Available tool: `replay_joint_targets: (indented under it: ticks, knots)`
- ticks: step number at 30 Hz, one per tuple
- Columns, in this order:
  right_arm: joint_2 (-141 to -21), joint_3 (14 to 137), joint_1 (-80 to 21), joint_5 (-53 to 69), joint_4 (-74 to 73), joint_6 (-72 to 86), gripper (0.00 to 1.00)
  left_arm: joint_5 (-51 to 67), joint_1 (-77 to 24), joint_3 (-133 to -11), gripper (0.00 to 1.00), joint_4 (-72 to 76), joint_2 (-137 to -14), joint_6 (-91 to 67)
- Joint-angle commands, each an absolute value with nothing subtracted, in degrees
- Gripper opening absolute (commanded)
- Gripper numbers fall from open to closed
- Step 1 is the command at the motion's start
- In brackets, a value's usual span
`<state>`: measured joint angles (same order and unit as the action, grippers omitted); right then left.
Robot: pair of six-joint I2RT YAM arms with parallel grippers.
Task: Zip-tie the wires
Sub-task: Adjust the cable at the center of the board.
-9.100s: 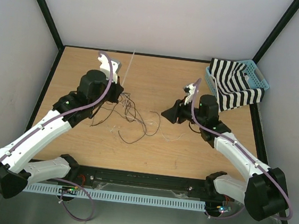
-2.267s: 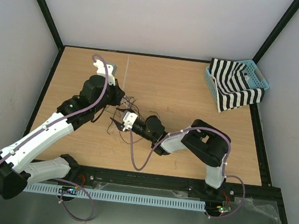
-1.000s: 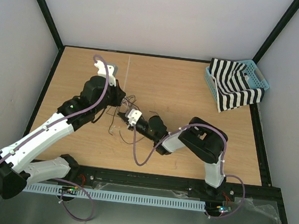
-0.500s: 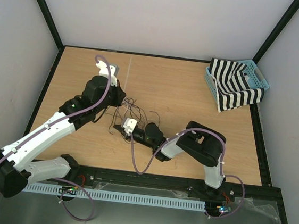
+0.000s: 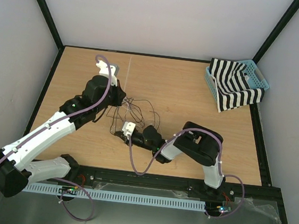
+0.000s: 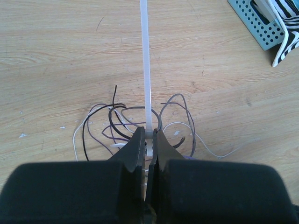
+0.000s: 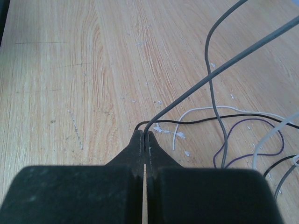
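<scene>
The wires (image 5: 137, 108) lie in a loose tangle of thin dark, grey, purple and white strands in the middle of the table. My left gripper (image 5: 120, 98) is at their far-left side, shut on the zip tie (image 6: 145, 70), a whitish strip running straight away from the jaws over the wires (image 6: 126, 123). In the top view the zip tie (image 5: 128, 67) points toward the back edge. My right gripper (image 5: 118, 134) is low at the near side of the tangle, shut on a grey wire (image 7: 187, 95) that rises away to the right of its fingertips (image 7: 141, 139).
A blue basket (image 5: 259, 76) with a black-and-white striped cloth (image 5: 232, 88) stands at the back right, and its corner (image 6: 261, 25) shows in the left wrist view. Small white flecks (image 7: 180, 135) lie on the wood near the right gripper.
The right gripper has moved toward the near edge and in to the tangle, and has shut on the grey wire. The left gripper has stayed in place on the zip tie.
</scene>
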<state>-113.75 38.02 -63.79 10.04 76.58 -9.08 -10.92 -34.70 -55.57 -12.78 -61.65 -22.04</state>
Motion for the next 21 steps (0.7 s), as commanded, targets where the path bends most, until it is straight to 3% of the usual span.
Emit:
replay_joint_targets:
  ticks: [1, 2, 6, 9, 14, 21]
  knots:
    - [-114.0, 37.6, -64.3, 10.2, 78.1, -7.6, 0.0, -11.1, -34.5, -58.0, 0.0, -10.7, -61.4, -21.4]
    - [-113.3, 37.3, -64.2, 9.7, 78.1, -7.6, 0.01, -11.1, -34.5, -57.9, 0.0, -10.6, -61.4, -21.3]
    - [-108.8, 35.5, -64.2, 8.4, 77.4, -8.2, 0.33, -10.5, -34.3, -58.0, 0.0, -10.7, -61.4, -20.7]
    - [-104.4, 33.7, -64.2, 6.7, 72.4, -9.2, 0.48, -10.3, -34.3, -58.5, 0.0, -11.0, -61.4, -19.6]
    - [-97.1, 26.3, -64.1, 3.3, 68.6, -9.5, 0.56, -10.4, -34.2, -58.6, 0.0, -11.4, -61.0, -19.5]
    - [-88.7, 22.9, -62.7, 2.2, 64.0, -10.2, 0.55, -9.7, -34.0, -58.6, 0.0, -11.5, -61.0, -19.4]
